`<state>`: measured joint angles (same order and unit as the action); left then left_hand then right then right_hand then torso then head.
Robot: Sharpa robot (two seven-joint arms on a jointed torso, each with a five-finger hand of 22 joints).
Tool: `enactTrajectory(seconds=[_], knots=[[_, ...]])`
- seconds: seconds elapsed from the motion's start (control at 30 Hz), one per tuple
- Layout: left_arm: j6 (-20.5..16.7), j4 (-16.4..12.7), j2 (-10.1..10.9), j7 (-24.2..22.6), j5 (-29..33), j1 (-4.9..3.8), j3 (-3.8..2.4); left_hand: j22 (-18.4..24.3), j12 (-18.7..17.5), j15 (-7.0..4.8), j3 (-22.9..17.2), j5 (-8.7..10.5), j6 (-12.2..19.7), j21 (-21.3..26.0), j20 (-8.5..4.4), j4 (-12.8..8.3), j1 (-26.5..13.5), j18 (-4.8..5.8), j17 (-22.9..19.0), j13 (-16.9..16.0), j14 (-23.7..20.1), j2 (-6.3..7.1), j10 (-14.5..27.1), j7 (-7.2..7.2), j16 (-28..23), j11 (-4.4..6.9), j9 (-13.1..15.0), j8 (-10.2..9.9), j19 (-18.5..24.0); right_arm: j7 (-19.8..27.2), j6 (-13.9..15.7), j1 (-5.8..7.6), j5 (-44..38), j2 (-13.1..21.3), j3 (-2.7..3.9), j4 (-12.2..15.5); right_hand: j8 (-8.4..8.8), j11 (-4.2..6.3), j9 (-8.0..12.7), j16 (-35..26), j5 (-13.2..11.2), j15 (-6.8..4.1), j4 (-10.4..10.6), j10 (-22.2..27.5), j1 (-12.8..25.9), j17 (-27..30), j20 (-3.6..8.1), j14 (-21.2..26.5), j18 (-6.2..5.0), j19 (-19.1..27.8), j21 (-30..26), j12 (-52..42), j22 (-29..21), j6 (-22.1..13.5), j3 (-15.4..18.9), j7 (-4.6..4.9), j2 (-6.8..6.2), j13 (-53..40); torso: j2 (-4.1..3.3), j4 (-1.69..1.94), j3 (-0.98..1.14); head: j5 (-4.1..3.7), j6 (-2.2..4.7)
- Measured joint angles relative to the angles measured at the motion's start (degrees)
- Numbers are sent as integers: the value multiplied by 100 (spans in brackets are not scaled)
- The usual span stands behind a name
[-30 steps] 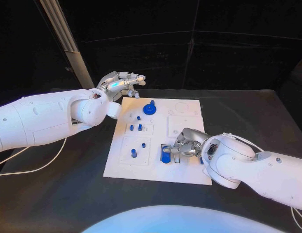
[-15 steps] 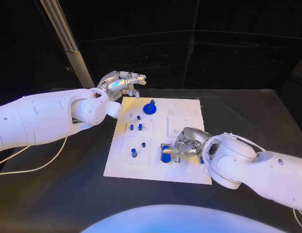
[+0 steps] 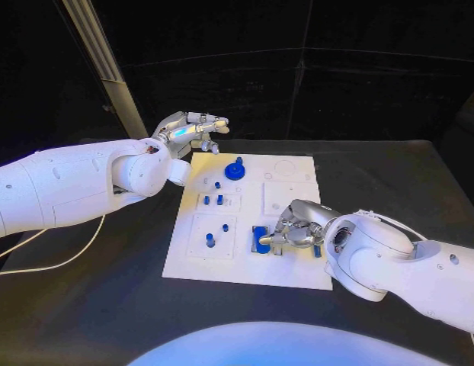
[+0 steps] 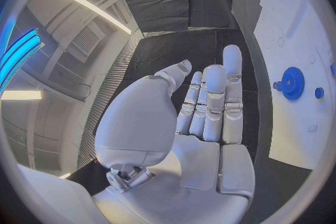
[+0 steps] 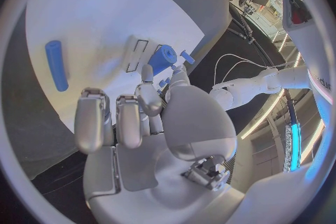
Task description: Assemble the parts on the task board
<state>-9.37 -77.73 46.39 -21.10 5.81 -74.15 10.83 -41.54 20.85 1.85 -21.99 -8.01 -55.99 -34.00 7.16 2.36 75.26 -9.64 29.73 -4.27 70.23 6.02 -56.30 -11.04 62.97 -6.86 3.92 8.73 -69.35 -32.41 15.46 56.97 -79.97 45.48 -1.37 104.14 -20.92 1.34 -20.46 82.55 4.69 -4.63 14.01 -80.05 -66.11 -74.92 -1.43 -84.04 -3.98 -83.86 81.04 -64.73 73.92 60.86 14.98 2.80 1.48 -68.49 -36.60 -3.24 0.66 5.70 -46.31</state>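
task board: 1 | blue gear: 1 | hands: 2 — left hand, right hand

right hand | hides blue part partly | grasp unclear

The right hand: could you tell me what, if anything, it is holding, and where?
The right hand pinches a blue part by its end, over the task board. The left hand holds nothing.

Left silver many-fingered hand: raised — fingers straight, apart, holding nothing.
Right silver many-fingered hand: raised — fingers curled, pinching a blue part.
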Motion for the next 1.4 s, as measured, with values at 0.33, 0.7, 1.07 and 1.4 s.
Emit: enactTrajectory(seconds=[0.33,0.7,1.07,1.4], knots=[[8,15,-5,19,-1,1,2,0,0,0,0,0,0,0,0,0,0,0,0,0,0,0,0,0,0,0,0,0,0,135,-15,0,12,60,0,32,0,12,-19,0,21,0,22,-12,19,0,0,0,-1,0,18,0,11,0,23,0,51,-13,1,5,-4,-5,-1],[16,20,-8,31,-3,1,4,0,0,0,0,0,0,0,0,0,0,0,0,0,0,0,0,0,0,0,0,0,0,216,-156,0,42,26,0,-3,0,19,-82,31,48,-40,-486,-20,-916,0,12,-2,0,-12,34,0,43,0,-370,0,353,-59,-1,12,-7,-3,-7],[21,23,-14,36,-3,1,4,8,0,0,0,0,21,0,0,0,0,0,-8,7,0,0,0,21,23,0,0,-1,0,213,-221,0,40,-142,0,-138,0,40,-94,31,49,-39,-534,-41,-998,0,20,-2,0,-20,34,1,62,20,-418,-20,435,-77,-4,14,-7,-5,-21],[24,17,-2,40,-3,1,4,7,0,0,0,0,21,0,0,0,0,0,-7,6,0,0,0,21,23,0,0,-4,0,230,-296,1,37,-77,0,-122,18,40,-95,31,64,-39,-572,-41,-1029,1,20,-2,-1,-20,34,1,55,18,-409,-18,405,-79,-3,9,-7,8,-47]])
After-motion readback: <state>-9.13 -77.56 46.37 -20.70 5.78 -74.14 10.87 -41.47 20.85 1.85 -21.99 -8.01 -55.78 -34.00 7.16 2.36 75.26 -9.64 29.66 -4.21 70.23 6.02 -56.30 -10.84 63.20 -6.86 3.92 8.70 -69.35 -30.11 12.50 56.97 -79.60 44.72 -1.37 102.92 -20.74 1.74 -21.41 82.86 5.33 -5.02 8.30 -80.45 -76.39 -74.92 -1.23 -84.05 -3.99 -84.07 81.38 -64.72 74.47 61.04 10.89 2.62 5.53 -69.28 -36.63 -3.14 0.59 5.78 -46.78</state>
